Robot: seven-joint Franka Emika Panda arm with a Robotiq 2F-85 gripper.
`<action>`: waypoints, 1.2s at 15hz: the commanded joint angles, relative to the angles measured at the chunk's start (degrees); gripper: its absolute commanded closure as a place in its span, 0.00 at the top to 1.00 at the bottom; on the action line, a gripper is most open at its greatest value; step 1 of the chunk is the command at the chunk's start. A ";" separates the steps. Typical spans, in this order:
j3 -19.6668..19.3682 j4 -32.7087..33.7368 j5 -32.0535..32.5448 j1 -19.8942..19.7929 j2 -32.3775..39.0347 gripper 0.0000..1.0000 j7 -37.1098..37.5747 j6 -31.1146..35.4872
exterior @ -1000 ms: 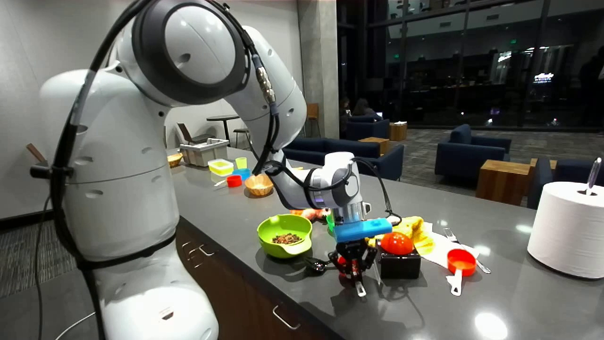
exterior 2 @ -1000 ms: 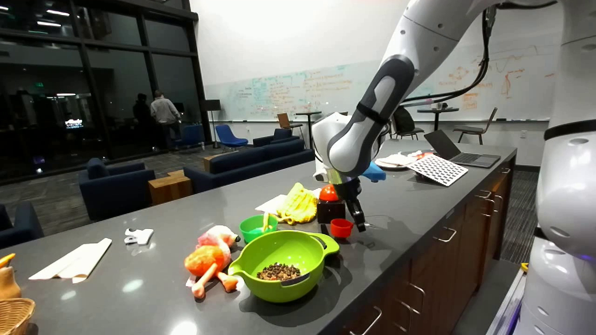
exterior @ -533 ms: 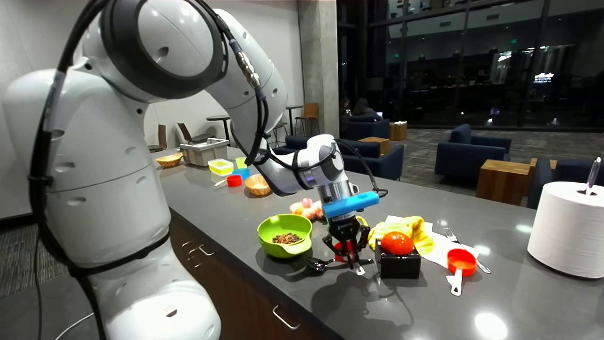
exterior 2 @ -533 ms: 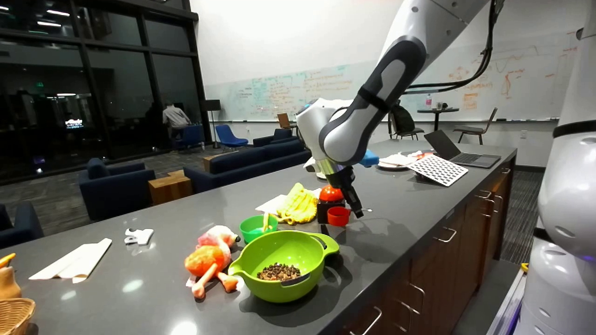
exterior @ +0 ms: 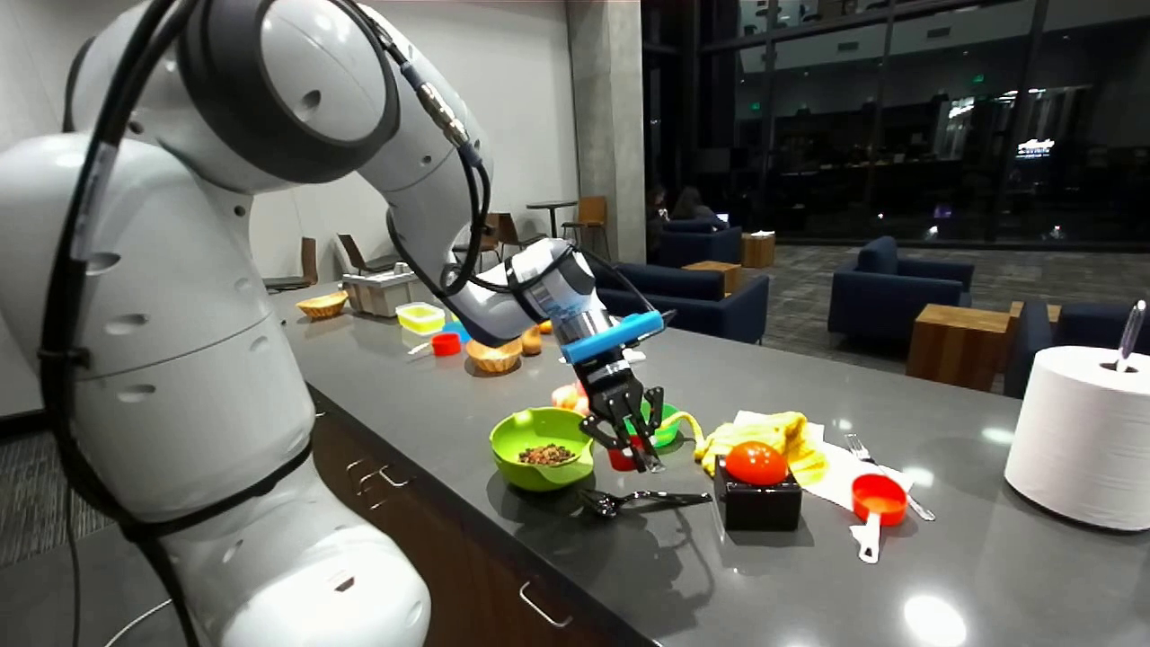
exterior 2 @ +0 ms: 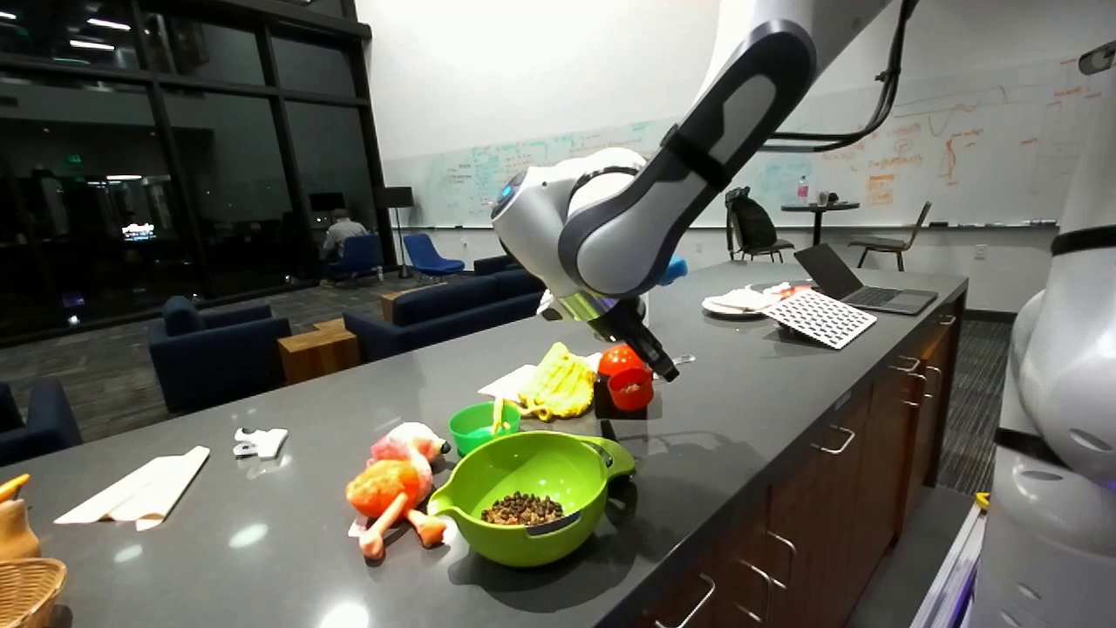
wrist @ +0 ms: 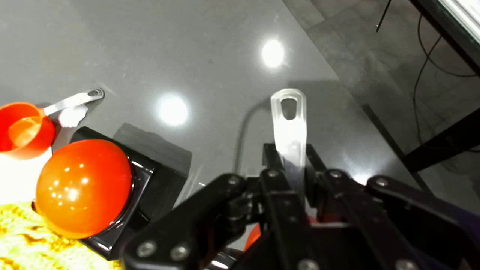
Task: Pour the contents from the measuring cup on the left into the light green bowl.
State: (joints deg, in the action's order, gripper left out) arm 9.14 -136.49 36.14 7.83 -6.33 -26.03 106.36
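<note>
Now the pincer (wrist: 291, 159) clamps the tilted red measuring cup (exterior 2: 630, 399) by its handle (wrist: 290, 133); brown pellets (exterior 2: 521, 508) lie in the lime-green bowl (exterior 2: 501, 541).

One red plastic measuring cup (exterior 2: 630, 392) is in the end effector (wrist: 290, 150). Near it: one wide lime-green plastic bowl (exterior 2: 540, 471), one darker-green round cup (exterior 2: 462, 436). Well apart: two more red measuring cups (exterior: 880, 514) (exterior: 446, 345), two tan woven baskets (exterior: 493, 364) (exterior: 322, 310).

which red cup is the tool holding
The measuring cup, its pale handle clamped in the tool; the cup by the fork and the far cup sit ungripped.
</note>
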 commanded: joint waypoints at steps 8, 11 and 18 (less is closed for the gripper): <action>7.07 12.07 6.77 7.46 8.89 0.04 2.89 -22.57; 7.94 16.86 8.96 8.72 14.26 0.04 2.94 -28.19; 9.05 29.62 10.90 12.10 28.62 0.04 1.98 -39.44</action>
State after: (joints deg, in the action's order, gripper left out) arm 17.57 -113.55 45.96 18.24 16.28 -23.98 72.51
